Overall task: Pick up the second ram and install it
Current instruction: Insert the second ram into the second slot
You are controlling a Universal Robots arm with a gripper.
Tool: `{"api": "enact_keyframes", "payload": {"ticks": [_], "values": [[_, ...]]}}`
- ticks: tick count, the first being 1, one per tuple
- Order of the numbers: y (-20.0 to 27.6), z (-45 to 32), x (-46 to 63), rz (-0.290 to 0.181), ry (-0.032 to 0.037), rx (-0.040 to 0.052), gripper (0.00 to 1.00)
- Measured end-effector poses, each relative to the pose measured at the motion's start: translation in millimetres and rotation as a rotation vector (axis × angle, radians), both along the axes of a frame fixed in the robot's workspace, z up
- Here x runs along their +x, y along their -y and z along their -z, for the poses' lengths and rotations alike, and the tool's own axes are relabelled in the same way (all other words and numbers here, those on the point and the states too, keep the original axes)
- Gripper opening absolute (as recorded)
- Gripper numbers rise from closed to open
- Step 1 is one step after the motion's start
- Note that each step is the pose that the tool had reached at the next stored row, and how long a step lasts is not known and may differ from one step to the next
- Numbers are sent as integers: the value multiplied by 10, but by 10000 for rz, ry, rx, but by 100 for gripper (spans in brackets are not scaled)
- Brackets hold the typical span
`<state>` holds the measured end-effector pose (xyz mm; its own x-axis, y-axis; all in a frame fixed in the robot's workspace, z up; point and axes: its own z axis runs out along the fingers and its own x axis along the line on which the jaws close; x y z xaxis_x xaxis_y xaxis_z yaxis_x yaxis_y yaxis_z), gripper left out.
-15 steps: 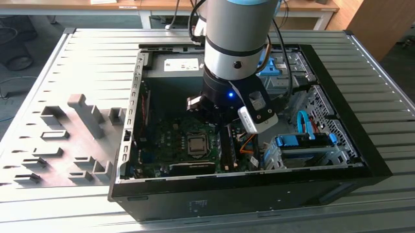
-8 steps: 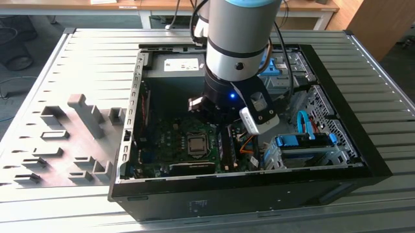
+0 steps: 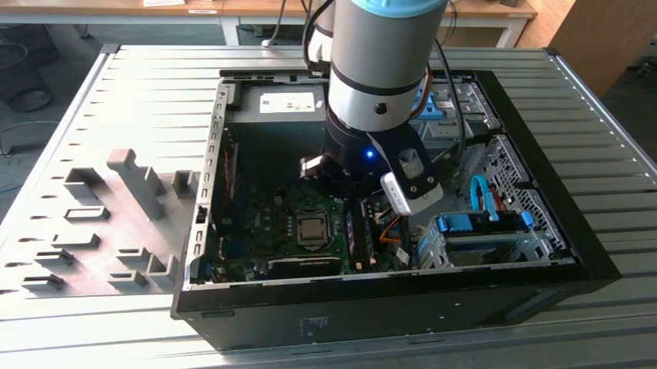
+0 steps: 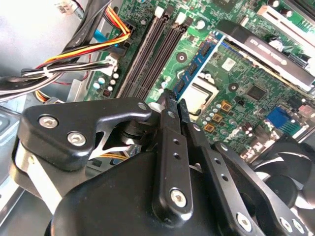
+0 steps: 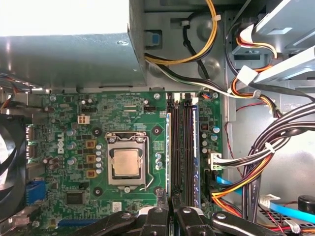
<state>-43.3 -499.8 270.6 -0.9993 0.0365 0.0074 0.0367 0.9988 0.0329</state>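
One stick, the second ram [image 5: 169,147], is held between the gripper's fingers above the motherboard [image 5: 74,113]. The end effector [image 5: 172,214] is holding it at its end, fingers pressed against it, inside the open case [image 3: 411,307] on the worktop [image 3: 616,192].

The gripper [image 5: 172,214] is hanging in line with the memory slots [image 5: 182,147], beside the processor socket [image 5: 126,164] on the green motherboard [image 5: 123,105].

Slatted metal table [image 3: 605,154], open computer case [image 3: 411,315] on it, grey fixture blocks [image 3: 134,192] at the exterior view's left
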Motion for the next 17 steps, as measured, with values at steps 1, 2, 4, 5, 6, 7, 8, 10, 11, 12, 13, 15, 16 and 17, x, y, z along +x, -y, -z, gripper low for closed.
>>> {"api": "enact_keyframes", "payload": {"ticks": [1,2,4,5,6,7,8,10,11,12,13,15,16,17], "values": [[0,5,2,0,0,0,14],[0,11,3,0,0,0,14],[0,20,4,0,0,-1,14],[0,24,5,0,0,-2,14],[0,28,5,0,-1,-2,14],[0,32,5,0,-1,-1,14],[0,36,5,-1,-1,-1,14],[0,43,5,0,0,-1,14],[0,47,5,-1,0,-1,14],[0,51,5,0,0,0,14],[0,54,5,0,0,0,14],[0,63,6,0,0,0,14],[0,66,6,0,0,0,14],[0,70,6,-1,0,0,14]]}}
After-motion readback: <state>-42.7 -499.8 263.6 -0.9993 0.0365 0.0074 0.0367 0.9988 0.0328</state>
